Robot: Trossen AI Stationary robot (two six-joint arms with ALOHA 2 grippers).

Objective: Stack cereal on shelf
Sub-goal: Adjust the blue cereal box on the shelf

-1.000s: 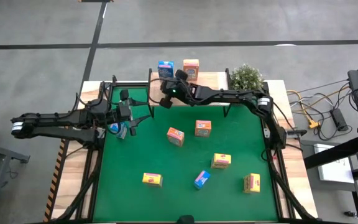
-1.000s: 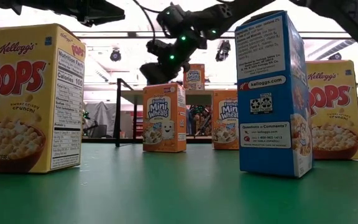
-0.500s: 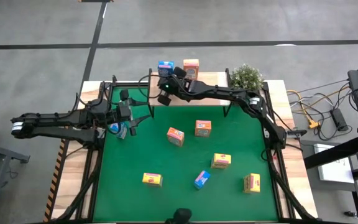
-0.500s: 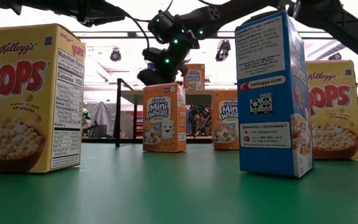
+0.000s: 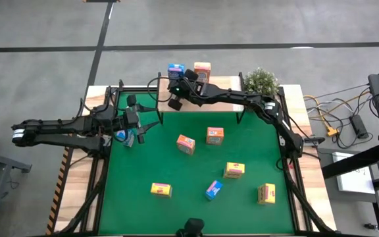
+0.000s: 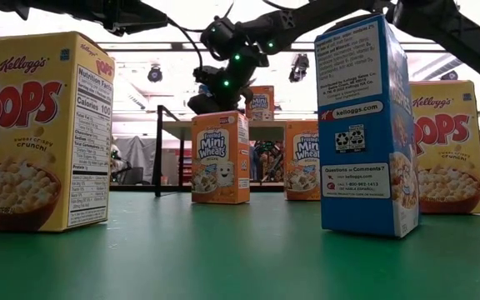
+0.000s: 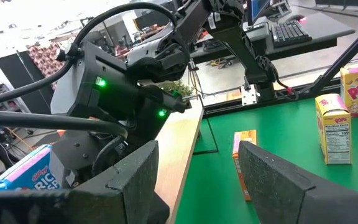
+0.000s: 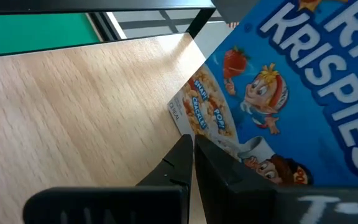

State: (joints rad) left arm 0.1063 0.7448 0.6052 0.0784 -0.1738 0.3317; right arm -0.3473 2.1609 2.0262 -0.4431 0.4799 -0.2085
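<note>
The shelf (image 5: 222, 84), a light-wood board, sits at the upper centre of the high view. A blue box (image 5: 175, 70) and an orange-red box (image 5: 202, 70) stand upright on it, near each other. On the green mat, two orange-red boxes (image 5: 185, 143) (image 5: 214, 135) lie mid-frame. Three yellow boxes (image 5: 161, 189) (image 5: 234, 170) (image 5: 266, 193) and a tilted blue box (image 5: 213, 189) spread across the lower half. Another blue box (image 5: 125, 137), partly hidden, appears to sit at the left edge.
</note>
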